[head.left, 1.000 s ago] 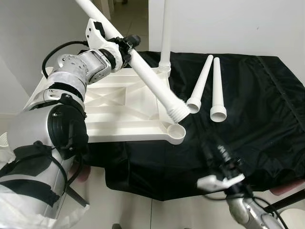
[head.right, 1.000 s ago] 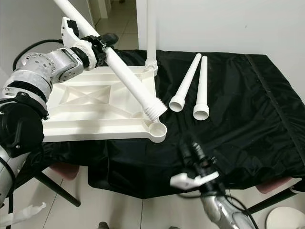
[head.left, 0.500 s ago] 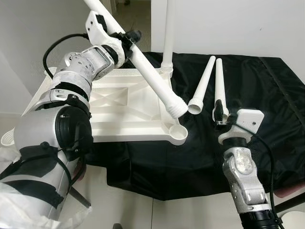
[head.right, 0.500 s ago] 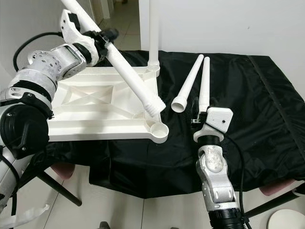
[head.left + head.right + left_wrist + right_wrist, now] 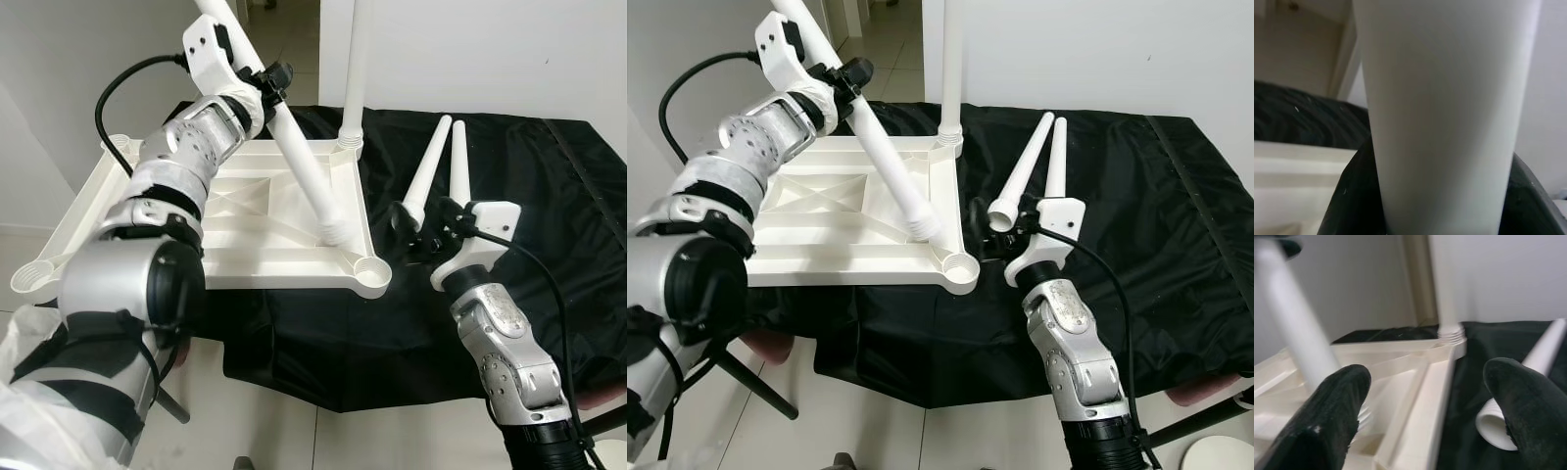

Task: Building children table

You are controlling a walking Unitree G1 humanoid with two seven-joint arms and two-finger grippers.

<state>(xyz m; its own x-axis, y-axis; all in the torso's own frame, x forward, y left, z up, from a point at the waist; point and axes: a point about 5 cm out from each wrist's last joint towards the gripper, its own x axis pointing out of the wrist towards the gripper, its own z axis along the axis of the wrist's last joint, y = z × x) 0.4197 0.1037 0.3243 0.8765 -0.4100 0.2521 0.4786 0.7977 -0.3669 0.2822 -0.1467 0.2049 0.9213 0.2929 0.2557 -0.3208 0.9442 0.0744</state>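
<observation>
Tabletop (image 5: 250, 211), white and upside down, lies on the black-draped counter (image 5: 529, 186). Left tool (image 5: 263, 88) is clenched around a white leg (image 5: 304, 176) tilted over it. Right tool (image 5: 416, 230), fingers spread, hovers near the tabletop's corner socket (image 5: 372, 271), beside two loose legs (image 5: 441, 176).

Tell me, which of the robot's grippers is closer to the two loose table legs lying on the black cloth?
Right. The right gripper hovers open just beside the loose legs, while the left gripper is across the tabletop, clamped on another leg.
</observation>
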